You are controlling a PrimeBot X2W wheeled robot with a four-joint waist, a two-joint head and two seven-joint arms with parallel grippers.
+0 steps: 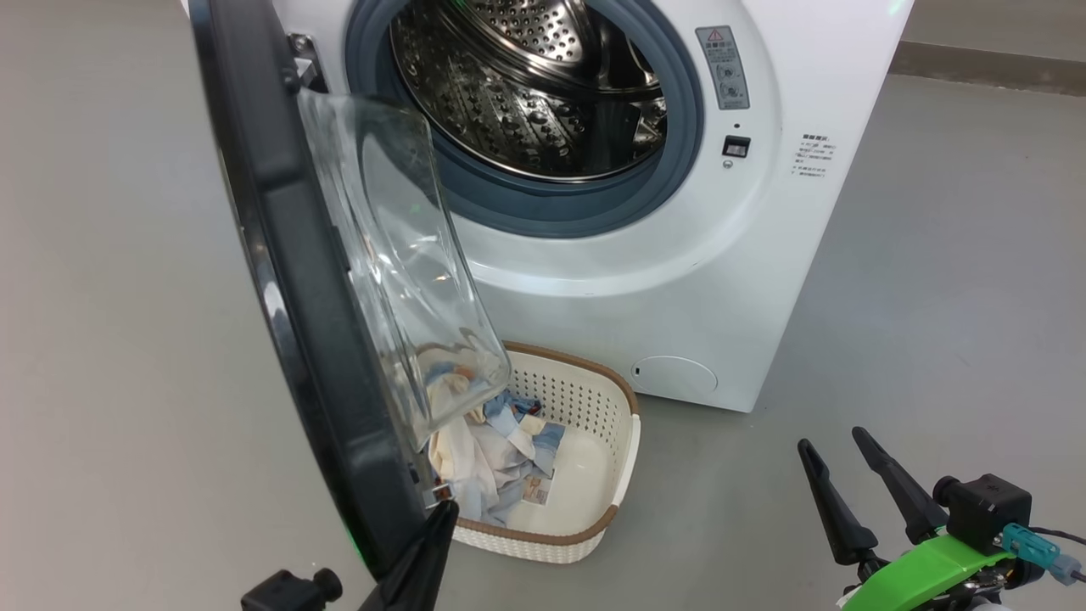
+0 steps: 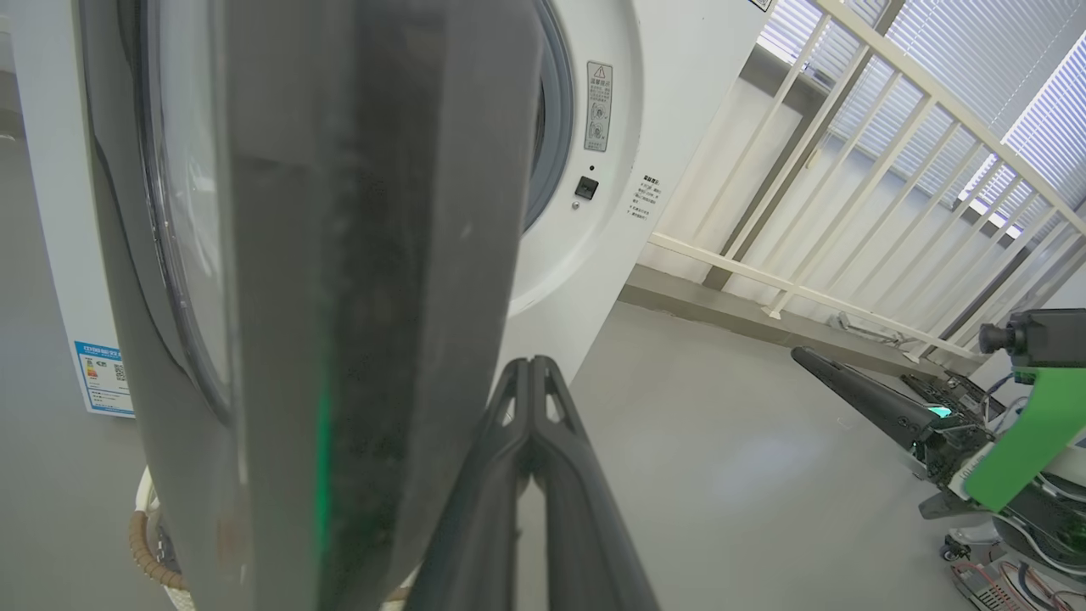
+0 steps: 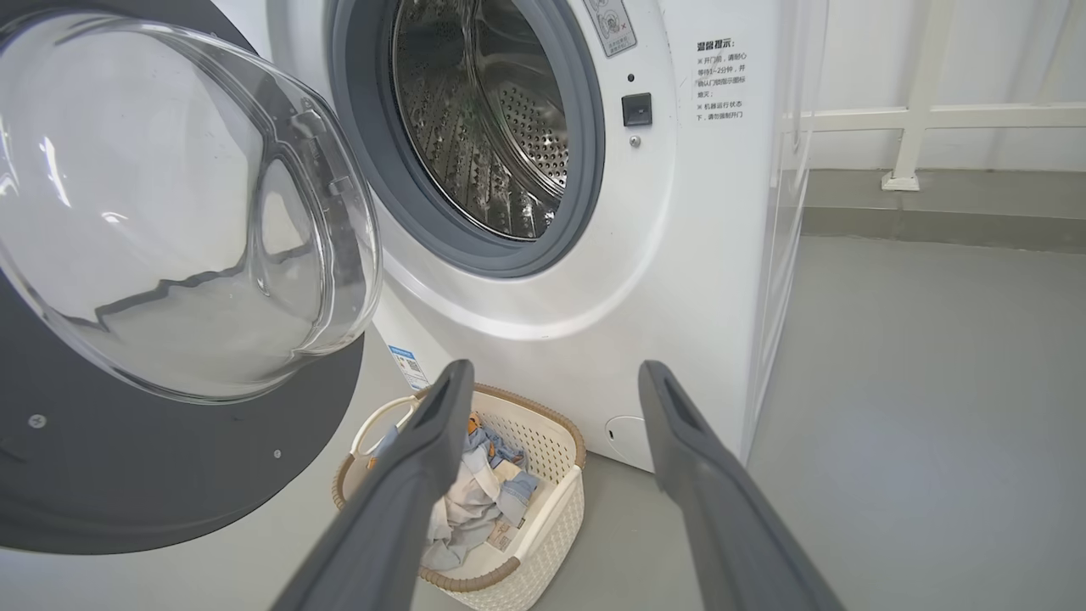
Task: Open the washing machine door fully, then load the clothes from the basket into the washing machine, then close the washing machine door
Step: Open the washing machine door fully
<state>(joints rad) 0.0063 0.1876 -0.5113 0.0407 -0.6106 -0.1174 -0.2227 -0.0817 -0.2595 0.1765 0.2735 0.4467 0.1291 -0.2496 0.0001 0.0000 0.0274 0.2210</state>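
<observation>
The door point(image 1: 288, 280) hid the left end of the basket point(image 1: 594, 399) and part of the clothes point(image 1: 501, 462). The tops of door and washer point(image 1: 679, 280) ran off the upper edge. The left fingers point(image 1: 428, 552) were cut off below; whether they touched the door was unclear. Print on the label point(image 1: 722, 66) was too small to read.

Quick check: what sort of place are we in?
Probably a laundry or utility area: a washer on bare grey floor, a basket of clothes before it, a white railing beside.

Bright daylight from blinds point(image 2: 1001, 51), soft shadows, glare on washing machine door point(image 1: 399, 255) — edges bowed in 2 wrist views.
</observation>
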